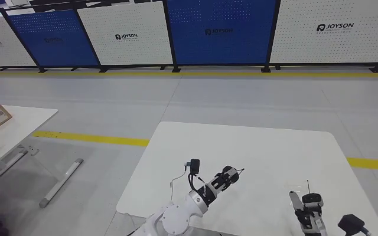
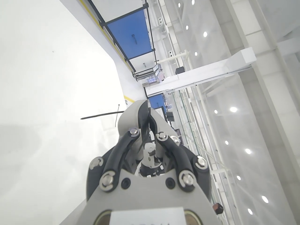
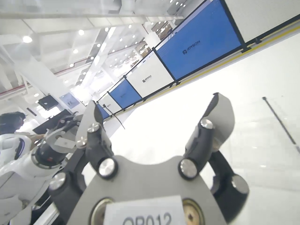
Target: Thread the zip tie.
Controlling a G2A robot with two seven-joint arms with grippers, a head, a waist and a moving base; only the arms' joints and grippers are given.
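Top view: the left gripper (image 1: 234, 172) is over the white surface (image 1: 266, 144), near the middle, pointing toward 2 o'clock. Its fingers are pressed together on a thin black zip tie (image 1: 241, 170) that pokes out past their tips. The right gripper (image 1: 306, 198) is at about 5 o'clock with its fingers spread and nothing between them. A second zip tie (image 1: 308, 186) lies flat on the surface just beyond it, at its 12 o'clock, apart from the fingers.

Left wrist view: the fingers (image 2: 131, 120) meet tip to tip. The zip tie (image 2: 100, 116) juts out from behind them over the surface. A shorter dark strand crosses it; I cannot tell whether it belongs to the same tie.

Right wrist view: the fingers (image 3: 220, 108) stand wide apart, holding nothing. The second zip tie (image 3: 279, 120) lies straight on the surface beside them, not touching. Farther off, the held zip tie (image 3: 114, 115) curves out from the left gripper.
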